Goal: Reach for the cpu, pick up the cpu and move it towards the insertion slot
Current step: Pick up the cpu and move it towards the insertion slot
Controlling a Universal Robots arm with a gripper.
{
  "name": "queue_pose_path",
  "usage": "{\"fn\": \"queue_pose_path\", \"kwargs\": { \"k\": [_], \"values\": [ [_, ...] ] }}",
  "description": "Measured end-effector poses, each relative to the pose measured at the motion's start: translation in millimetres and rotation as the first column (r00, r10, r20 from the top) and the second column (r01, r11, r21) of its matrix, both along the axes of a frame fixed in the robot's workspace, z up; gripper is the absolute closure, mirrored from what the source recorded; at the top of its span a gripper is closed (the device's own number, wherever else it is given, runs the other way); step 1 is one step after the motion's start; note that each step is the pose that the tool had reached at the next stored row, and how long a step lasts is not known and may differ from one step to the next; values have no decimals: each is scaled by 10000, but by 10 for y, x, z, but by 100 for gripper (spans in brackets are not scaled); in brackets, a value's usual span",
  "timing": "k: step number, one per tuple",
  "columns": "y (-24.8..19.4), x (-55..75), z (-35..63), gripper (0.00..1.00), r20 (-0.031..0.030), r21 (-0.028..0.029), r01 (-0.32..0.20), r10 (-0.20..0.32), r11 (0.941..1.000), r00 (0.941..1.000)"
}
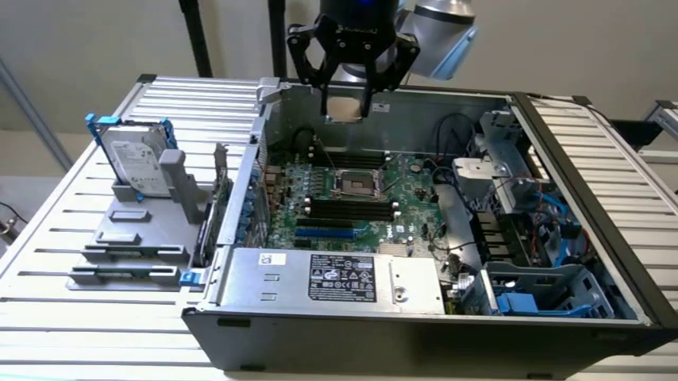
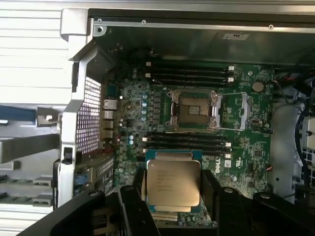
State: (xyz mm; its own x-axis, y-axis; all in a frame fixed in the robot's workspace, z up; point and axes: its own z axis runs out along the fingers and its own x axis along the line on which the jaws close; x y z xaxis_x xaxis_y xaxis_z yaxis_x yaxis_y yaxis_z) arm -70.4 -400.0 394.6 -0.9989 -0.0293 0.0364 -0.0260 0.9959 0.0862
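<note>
Silver cpu — in hand

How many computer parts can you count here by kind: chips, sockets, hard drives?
Cpu held in the gripper: 1
Insertion slot on the motherboard: 1
Hard drive standing outside the case: 1
Total: 3

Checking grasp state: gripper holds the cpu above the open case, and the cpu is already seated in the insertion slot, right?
Not seated. The cpu sits in the gripper, held above the board; the wrist view shows the insertion slot empty, apart from the chip. The rest is right.
</note>
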Motion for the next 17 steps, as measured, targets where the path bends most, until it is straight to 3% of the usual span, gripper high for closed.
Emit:
{"fn": "queue_pose_path", "kwargs": {
  "k": [3,7,17],
  "values": [
    [93,32,-20,45,0,-119,-1,1,9999,10000],
    [181,73,-48,45,0,-238,2,-2,9997,10000],
    [338,198,-98,45,0,-303,101,-101,9995,9999]
  ]
}}
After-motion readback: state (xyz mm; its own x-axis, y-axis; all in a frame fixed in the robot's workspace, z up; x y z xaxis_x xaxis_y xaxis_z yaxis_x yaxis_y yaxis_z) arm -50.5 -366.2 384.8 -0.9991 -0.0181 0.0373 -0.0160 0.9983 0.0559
